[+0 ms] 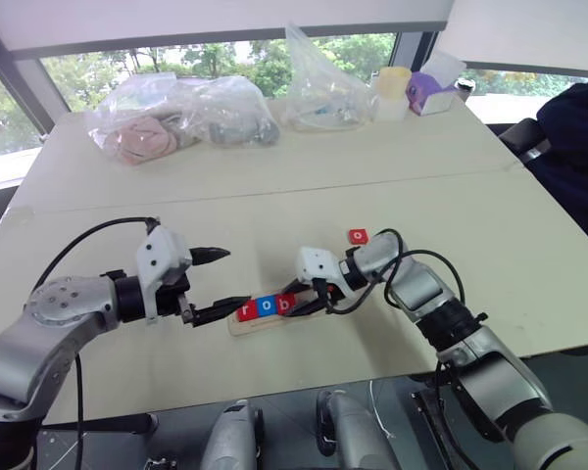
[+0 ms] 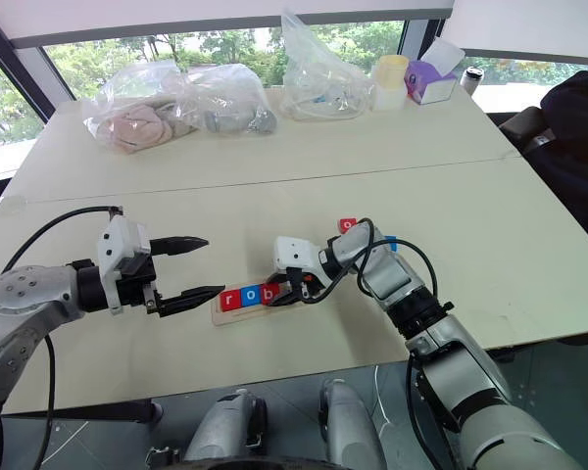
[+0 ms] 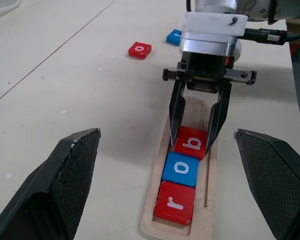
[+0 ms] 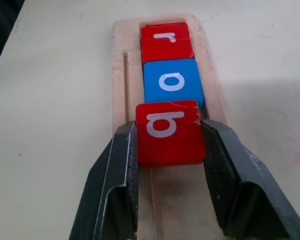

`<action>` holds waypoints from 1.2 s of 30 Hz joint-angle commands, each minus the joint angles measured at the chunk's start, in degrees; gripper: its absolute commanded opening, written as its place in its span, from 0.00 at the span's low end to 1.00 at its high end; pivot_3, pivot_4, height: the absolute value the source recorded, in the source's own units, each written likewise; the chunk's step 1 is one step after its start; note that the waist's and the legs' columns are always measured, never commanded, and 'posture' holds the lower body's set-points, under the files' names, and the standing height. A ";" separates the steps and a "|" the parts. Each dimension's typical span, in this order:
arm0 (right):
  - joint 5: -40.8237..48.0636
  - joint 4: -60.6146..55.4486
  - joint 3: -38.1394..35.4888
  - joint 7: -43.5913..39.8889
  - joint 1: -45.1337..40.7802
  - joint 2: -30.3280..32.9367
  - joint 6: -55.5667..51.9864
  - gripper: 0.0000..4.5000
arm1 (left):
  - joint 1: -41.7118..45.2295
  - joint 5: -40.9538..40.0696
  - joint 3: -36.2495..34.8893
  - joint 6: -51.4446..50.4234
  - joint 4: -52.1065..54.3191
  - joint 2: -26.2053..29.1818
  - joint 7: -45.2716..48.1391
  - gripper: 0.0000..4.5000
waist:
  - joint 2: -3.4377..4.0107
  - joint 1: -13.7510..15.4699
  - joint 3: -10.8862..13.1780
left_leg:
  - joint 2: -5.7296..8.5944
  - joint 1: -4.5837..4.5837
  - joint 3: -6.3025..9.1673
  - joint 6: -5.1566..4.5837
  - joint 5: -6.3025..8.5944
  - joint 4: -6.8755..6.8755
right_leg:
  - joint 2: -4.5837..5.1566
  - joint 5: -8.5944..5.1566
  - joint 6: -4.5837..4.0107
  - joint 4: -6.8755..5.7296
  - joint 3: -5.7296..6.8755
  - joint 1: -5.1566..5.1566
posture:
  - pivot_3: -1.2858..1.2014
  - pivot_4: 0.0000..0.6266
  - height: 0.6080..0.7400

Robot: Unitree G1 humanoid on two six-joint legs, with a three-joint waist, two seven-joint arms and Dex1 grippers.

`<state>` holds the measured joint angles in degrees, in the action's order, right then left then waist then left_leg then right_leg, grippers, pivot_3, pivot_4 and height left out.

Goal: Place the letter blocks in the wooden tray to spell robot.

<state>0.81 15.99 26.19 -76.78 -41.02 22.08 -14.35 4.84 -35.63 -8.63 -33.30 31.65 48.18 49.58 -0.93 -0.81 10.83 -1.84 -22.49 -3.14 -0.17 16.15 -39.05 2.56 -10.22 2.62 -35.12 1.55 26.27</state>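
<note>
Tray work: third tile going in.
My right gripper (image 4: 167,150) clamps the red b block (image 4: 168,132) in the wooden tray (image 3: 210,210); my left gripper (image 1: 216,282) gapes.

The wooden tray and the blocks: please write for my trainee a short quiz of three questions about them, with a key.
1. True or false: the right gripper has its fingers closed on the red b block.
2. Which letters already lie in the wooden tray beside it? A) r, o B) o, t C) r, t
3. What colour is the o block lying on the table outside the tray?

Key: 1 true; 2 A; 3 red.
</note>
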 commanded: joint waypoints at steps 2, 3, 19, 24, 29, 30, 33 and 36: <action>0.14 -0.18 -0.34 0.34 -1.65 -0.49 0.87 0.27 | 0.03 -0.96 -1.66 0.10 1.68 -0.08 -0.34 1.00 | 0.00 0.00 0.00 | 0.00 0.00 0.00 0.00 0.00 0.00 | 0.00 0.00 0.00 0.00 0.00 0.00 | 0.52 0.24 1.00; 0.22 -0.22 -0.40 0.59 -1.66 -0.72 0.78 0.27 | 0.02 -0.95 -1.64 0.10 1.70 -0.07 -0.34 1.00 | 0.00 0.00 0.00 | 0.00 0.00 0.00 0.00 0.00 0.00 | 0.00 0.00 0.00 0.00 0.00 0.00 | 0.52 0.24 1.00; 0.30 0.54 -0.32 1.07 -1.69 -1.18 0.24 0.27 | 0.65 -0.85 -1.39 0.30 1.39 -0.05 -0.08 1.00 | 0.00 -0.02 0.00 | 0.00 0.00 0.00 0.00 0.00 0.00 | 0.00 0.00 0.00 0.00 0.00 0.00 | 0.52 0.24 1.00; 0.62 -0.04 -0.44 1.04 -1.76 -1.28 -0.51 0.81 | 0.95 -0.73 -1.24 0.38 1.19 -0.08 -0.04 1.00 | 0.00 -0.01 0.00 | 0.00 0.00 0.00 0.00 0.00 0.00 | 0.00 0.00 0.00 0.00 0.00 0.00 | 0.52 0.24 1.00; 1.71 -0.51 -1.58 1.22 -2.39 -1.49 -2.12 0.99 | 1.26 -0.65 -1.03 0.38 0.95 -0.20 -0.08 1.00 | 0.01 0.00 0.00 | 0.00 0.00 0.00 0.00 0.00 0.00 | 0.00 0.00 0.00 0.00 0.00 0.01 | 0.52 0.24 1.00; 1.85 -0.46 -1.86 1.39 -2.57 -1.48 -2.33 0.99 | 1.33 -0.61 -0.97 0.37 0.89 -0.22 -0.08 1.00 | 0.00 -0.01 0.00 | 0.00 0.00 0.00 0.00 0.00 0.00 | 0.00 0.00 0.00 0.00 0.00 0.01 | 0.52 0.24 1.00; 2.48 -0.41 -2.83 1.87 -3.08 -1.27 -3.39 0.99 | 1.39 -0.63 -0.88 0.33 0.90 -0.34 -0.11 1.00 | 0.01 -0.01 0.00 | 0.00 0.00 0.00 0.00 0.00 0.00 | 0.00 0.00 0.00 0.00 0.00 0.01 | 0.52 0.24 1.00; 2.98 0.59 -4.27 3.38 -3.68 -1.52 -3.32 0.99 | 1.64 -0.56 -0.58 0.37 0.70 -0.51 -0.06 1.00 | 0.01 -0.01 0.00 | 0.00 0.00 0.00 0.00 0.00 0.00 | 0.00 0.00 0.00 0.00 0.00 0.01 | 0.52 0.24 1.00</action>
<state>2.53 17.05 23.83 -74.21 -43.06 21.11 -18.01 5.38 -35.62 -8.62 -33.37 31.62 47.84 49.56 -0.92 -0.81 10.83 -1.84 -22.50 -3.14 -0.17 16.15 -39.05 2.56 -10.22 2.62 -35.12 1.56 26.28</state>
